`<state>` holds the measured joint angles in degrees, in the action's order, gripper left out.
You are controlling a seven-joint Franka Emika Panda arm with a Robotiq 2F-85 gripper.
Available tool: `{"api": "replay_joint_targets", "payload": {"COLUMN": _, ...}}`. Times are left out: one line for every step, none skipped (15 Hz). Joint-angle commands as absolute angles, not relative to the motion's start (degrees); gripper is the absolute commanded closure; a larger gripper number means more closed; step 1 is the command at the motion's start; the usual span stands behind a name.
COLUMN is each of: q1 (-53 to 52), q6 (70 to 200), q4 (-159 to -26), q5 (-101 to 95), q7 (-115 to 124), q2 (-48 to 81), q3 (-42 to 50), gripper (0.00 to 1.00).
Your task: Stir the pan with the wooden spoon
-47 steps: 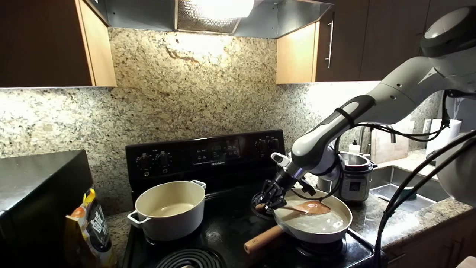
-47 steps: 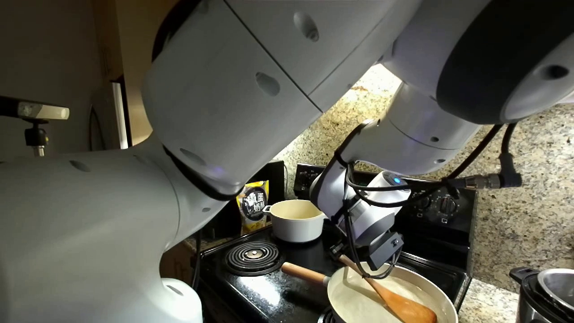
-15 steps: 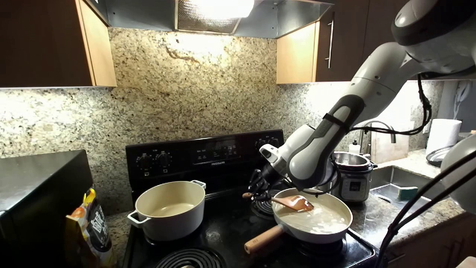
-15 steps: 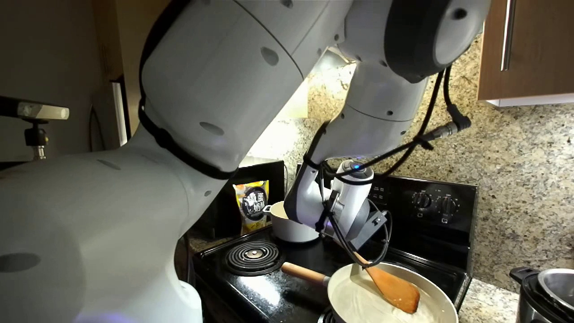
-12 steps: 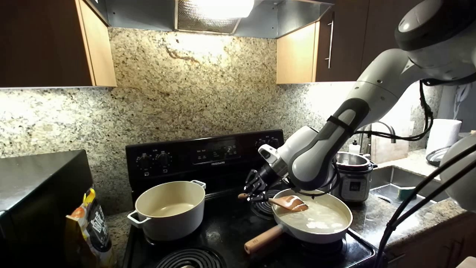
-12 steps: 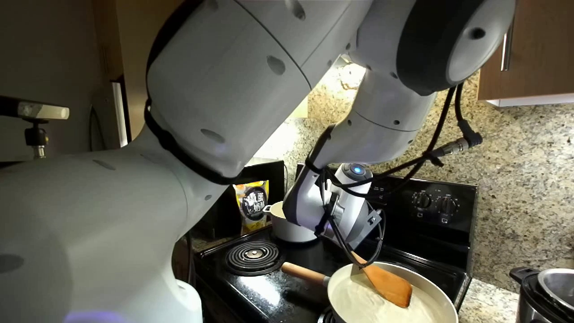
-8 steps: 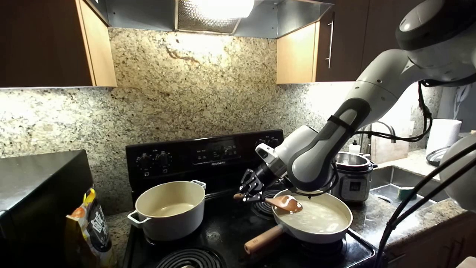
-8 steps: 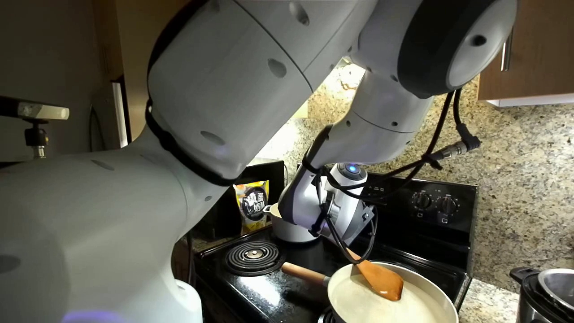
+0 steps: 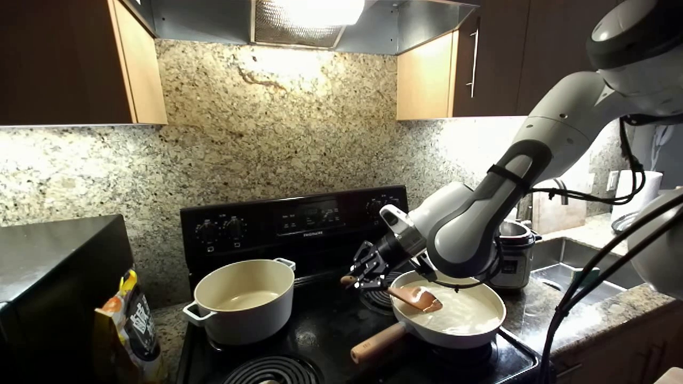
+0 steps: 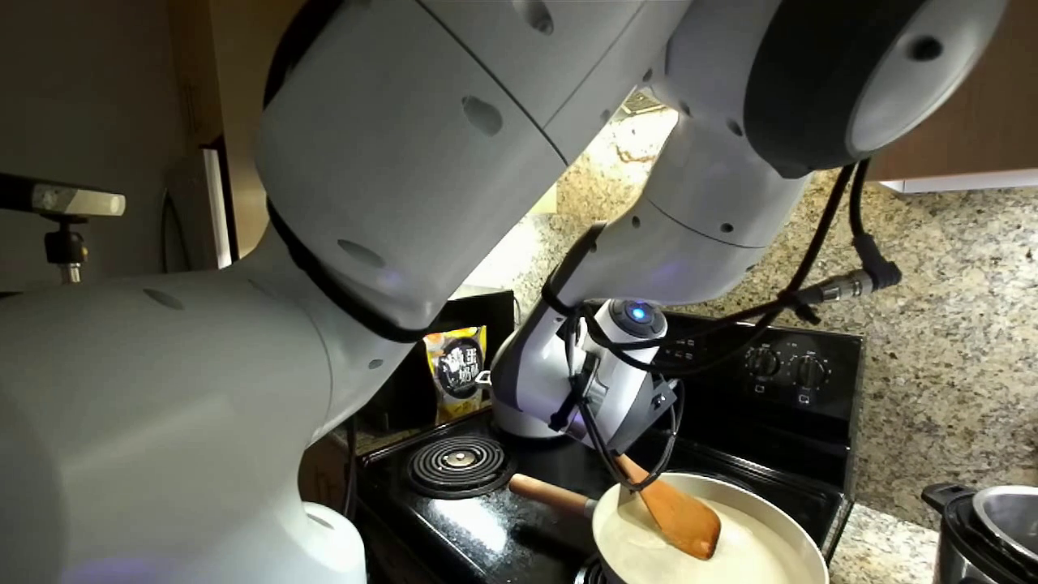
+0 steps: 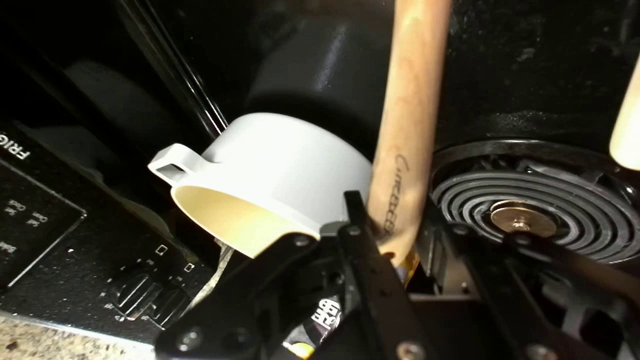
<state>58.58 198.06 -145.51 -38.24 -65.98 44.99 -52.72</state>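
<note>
The pan (image 9: 459,340) stands on a burner with pale liquid in it; its rim (image 10: 799,537) and light-wood handle (image 10: 551,495) show in an exterior view. The wooden spoon (image 9: 421,299) is tilted across the pan's rim, its blade (image 10: 681,517) in the pan near the gripper's side. My gripper (image 9: 368,281) is beside the pan, outside its rim, above the stovetop. In the wrist view the gripper (image 11: 395,220) is shut around the spoon's handle (image 11: 412,100), whose end passes between the fingers. The wrist view does not show the blade; the pan's handle tip (image 11: 630,125) is at its right edge.
A deeper cream two-handled pot (image 9: 243,314) stands on the stove, also in the wrist view (image 11: 295,160). A bare coil burner (image 10: 461,466) is near it. A snack bag (image 9: 140,325) stands beside the stove. A steel pot (image 9: 513,266) stands behind the pan.
Over three seconds the spoon's blade has moved from mid-pan toward the gripper-side rim. In the last half second it has moved slightly back inward. The gripper keeps hold of the spoon; the pan stays put.
</note>
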Motion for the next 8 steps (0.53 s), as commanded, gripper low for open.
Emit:
{"api": "replay_joint_targets", "payload": {"q1": 67.3, "q6": 198.0, "q4": -149.5, "q5": -38.2, "q7": -66.8, "q2": 47.2, "q3": -56.5, "gripper": 0.88}}
{"api": "replay_joint_targets", "payload": {"q1": 68.8, "q6": 198.0, "q4": -150.2, "q5": -38.1, "q7": -66.9, "q2": 47.5, "q3": -57.0, "gripper": 0.88}}
{"api": "replay_joint_targets", "payload": {"q1": 70.1, "q6": 198.0, "q4": -150.7, "q5": -38.4, "q7": -67.1, "q2": 48.4, "q3": -57.0, "gripper": 0.88}}
{"api": "replay_joint_targets", "payload": {"q1": 71.3, "q6": 198.0, "q4": -151.3, "q5": -38.4, "q7": -67.2, "q2": 48.9, "q3": -57.1, "gripper": 0.88}}
{"api": "replay_joint_targets", "payload": {"q1": 72.2, "q6": 198.0, "q4": -151.5, "q5": -38.9, "q7": -67.6, "q2": 50.3, "q3": -56.7, "gripper": 0.88}}
{"api": "replay_joint_targets", "payload": {"q1": 72.9, "q6": 198.0, "q4": -151.8, "q5": -39.0, "q7": -67.7, "q2": 51.1, "q3": -56.4, "gripper": 0.88}}
{"api": "replay_joint_targets", "payload": {"q1": 73.9, "q6": 198.0, "q4": -151.8, "q5": -39.3, "q7": -68.2, "q2": 52.0, "q3": -56.2, "gripper": 0.88}}
{"api": "replay_joint_targets", "payload": {"q1": 74.3, "q6": 198.0, "q4": -151.7, "q5": -39.5, "q7": -68.5, "q2": 52.5, "q3": -56.0, "gripper": 0.88}}
